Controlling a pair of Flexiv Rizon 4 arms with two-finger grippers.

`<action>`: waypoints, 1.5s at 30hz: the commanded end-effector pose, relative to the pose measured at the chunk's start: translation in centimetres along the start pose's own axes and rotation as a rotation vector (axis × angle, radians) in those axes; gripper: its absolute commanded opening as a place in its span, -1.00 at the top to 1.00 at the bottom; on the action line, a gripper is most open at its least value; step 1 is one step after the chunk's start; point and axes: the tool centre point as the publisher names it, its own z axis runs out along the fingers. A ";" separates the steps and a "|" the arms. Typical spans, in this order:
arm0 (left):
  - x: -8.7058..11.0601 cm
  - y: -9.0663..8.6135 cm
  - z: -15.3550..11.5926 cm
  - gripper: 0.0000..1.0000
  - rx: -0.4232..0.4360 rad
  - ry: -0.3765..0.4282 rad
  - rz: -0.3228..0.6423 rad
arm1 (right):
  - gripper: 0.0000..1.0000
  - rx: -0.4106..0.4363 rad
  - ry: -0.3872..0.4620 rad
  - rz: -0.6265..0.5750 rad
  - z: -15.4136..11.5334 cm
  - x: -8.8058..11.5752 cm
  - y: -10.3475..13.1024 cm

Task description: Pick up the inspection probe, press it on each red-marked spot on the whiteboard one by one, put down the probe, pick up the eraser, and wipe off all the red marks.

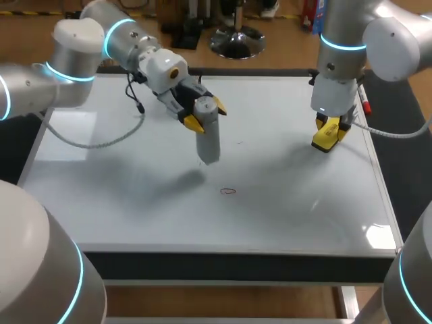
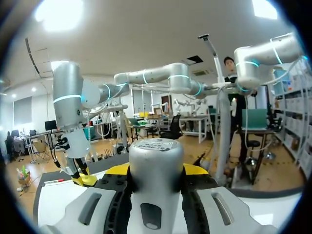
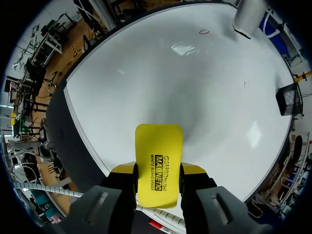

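Observation:
My left gripper (image 1: 206, 116) is shut on the grey cylindrical probe (image 1: 208, 138), which hangs tip-down over the middle of the whiteboard (image 1: 121, 202). One small red ring mark (image 1: 229, 191) lies on the board nearer the front than the probe's tip. In the left wrist view the probe (image 2: 156, 180) fills the gap between the yellow fingertips (image 2: 117, 169). My right gripper (image 1: 331, 129) is shut on the yellow eraser (image 1: 327, 135) low over the board's right side. The right wrist view shows the eraser (image 3: 158, 163) between the fingers, with the red mark (image 3: 204, 32) and the probe (image 3: 246, 17) far ahead.
A red marker pen (image 1: 365, 101) lies along the table's right edge behind my right arm. A faint small dark speck (image 1: 239, 142) sits on the board to the right of the probe. The left arm's cable (image 1: 101, 142) loops over the board's left part.

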 end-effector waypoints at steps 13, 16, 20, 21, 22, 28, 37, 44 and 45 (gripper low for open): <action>0.7 -1.5 -9.2 1.00 -0.055 -0.023 -0.039 | 1.00 0.001 0.003 -0.001 -0.1 0.0 -0.1; 0.9 -1.6 -10.5 1.00 -0.050 -0.020 -0.037 | 1.00 0.001 0.003 -0.001 -0.1 0.0 -0.1; 1.1 -1.4 -12.5 1.00 -0.054 -0.025 -0.047 | 1.00 0.001 0.003 -0.001 -0.1 0.0 -0.1; 1.1 -1.4 -12.9 1.00 -0.055 -0.029 -0.050 | 1.00 0.001 0.003 -0.001 -0.1 0.0 -0.1; 1.2 -1.3 -13.5 1.00 -0.053 -0.031 -0.051 | 1.00 0.001 0.003 -0.001 -0.1 0.0 -0.1; 1.6 -0.7 -16.3 1.00 -0.049 -0.046 -0.056 | 1.00 0.001 0.003 -0.001 -0.1 0.0 -0.1; 1.7 0.1 -19.6 1.00 -0.058 -0.040 -0.052 | 1.00 0.001 0.003 -0.001 -0.1 0.0 -0.1; 1.4 1.1 -21.9 1.00 -0.038 -0.033 -0.049 | 1.00 0.001 0.003 -0.001 -0.1 0.0 -0.1; 1.3 1.2 -22.1 1.00 -0.037 -0.033 -0.049 | 1.00 0.001 0.003 -0.001 -0.1 0.0 -0.1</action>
